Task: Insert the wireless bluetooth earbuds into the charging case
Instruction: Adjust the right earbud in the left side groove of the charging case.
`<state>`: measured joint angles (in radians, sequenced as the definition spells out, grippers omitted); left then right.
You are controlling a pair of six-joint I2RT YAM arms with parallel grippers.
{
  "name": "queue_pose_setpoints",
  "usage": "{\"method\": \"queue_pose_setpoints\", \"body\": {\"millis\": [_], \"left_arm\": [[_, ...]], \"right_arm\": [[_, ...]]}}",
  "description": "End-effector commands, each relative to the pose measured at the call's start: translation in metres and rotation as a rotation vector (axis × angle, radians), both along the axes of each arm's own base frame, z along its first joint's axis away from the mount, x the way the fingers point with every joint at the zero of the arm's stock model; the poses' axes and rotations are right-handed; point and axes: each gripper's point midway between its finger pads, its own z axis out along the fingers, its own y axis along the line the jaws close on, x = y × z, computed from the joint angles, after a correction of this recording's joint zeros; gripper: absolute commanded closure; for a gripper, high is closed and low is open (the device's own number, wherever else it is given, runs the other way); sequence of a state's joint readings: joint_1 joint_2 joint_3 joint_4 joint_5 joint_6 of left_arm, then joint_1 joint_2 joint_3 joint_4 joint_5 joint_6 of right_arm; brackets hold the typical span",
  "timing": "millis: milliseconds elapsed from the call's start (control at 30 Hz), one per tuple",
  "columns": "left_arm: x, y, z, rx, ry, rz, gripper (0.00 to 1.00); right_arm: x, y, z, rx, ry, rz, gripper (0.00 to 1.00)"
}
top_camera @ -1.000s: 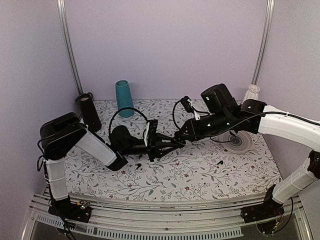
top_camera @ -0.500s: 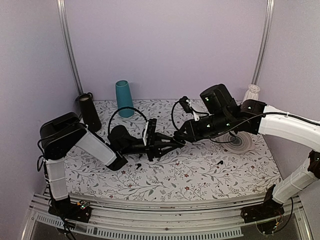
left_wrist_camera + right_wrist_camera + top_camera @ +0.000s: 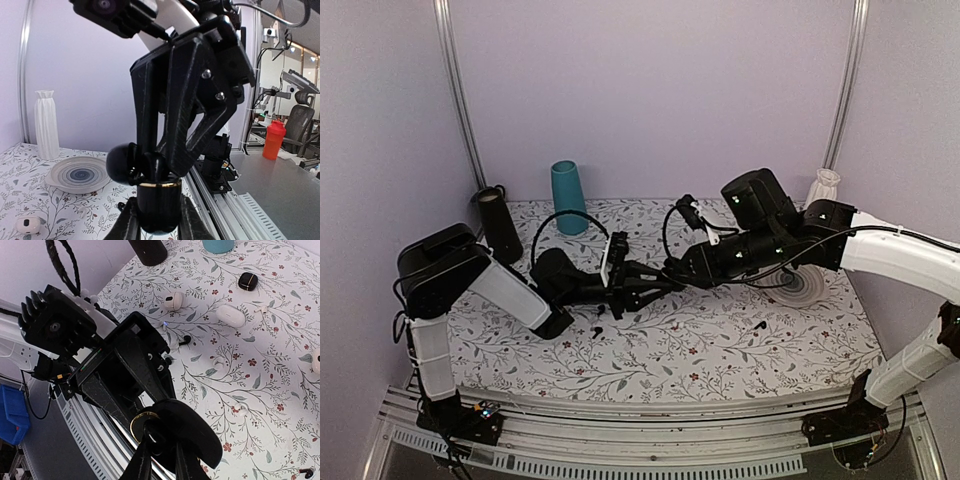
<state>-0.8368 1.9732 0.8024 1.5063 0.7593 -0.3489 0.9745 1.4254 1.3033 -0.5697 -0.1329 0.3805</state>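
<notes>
Left gripper [image 3: 159,226]: closed on the charging case [image 3: 159,207]; one finger sits on each side of its lower body, and the case is held in the air above the table [image 3: 670,362].
Charging case: black and glossy, with a thin gold ring [image 3: 159,184] at its mouth. The lid [image 3: 121,164] is swung open to the side.
Right gripper [image 3: 157,445]: it comes from the opposite side, with its fingertips close together right at the mouth of the case. I cannot tell if they grip anything.
First earbud [image 3: 597,331]: small and black. It lies on the flowered cloth just in front of the left gripper, outside the case.
Second earbud [image 3: 759,325]: also black, on the cloth under the right arm, well apart from the first.
Other things: white case [image 3: 231,315], small black case [image 3: 247,281], teal cup [image 3: 568,197], white vase [image 3: 823,187] and plate [image 3: 805,285] stand further back.
</notes>
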Motion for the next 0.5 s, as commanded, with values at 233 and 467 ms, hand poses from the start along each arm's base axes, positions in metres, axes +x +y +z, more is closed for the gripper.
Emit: {"method": "queue_pose_setpoints", "body": {"millis": [233,467], "left_arm": [[-0.013,0.013,0.037,-0.095,-0.086,-0.038,1.00],[-0.007,0.012,0.036,-0.093,-0.085,-0.004,1.00]], "right_arm": [[-0.003,-0.010,0.006,-0.013,-0.025,-0.011,0.84],[-0.009,-0.004,0.014,0.041,-0.017,0.023,0.82]]}}
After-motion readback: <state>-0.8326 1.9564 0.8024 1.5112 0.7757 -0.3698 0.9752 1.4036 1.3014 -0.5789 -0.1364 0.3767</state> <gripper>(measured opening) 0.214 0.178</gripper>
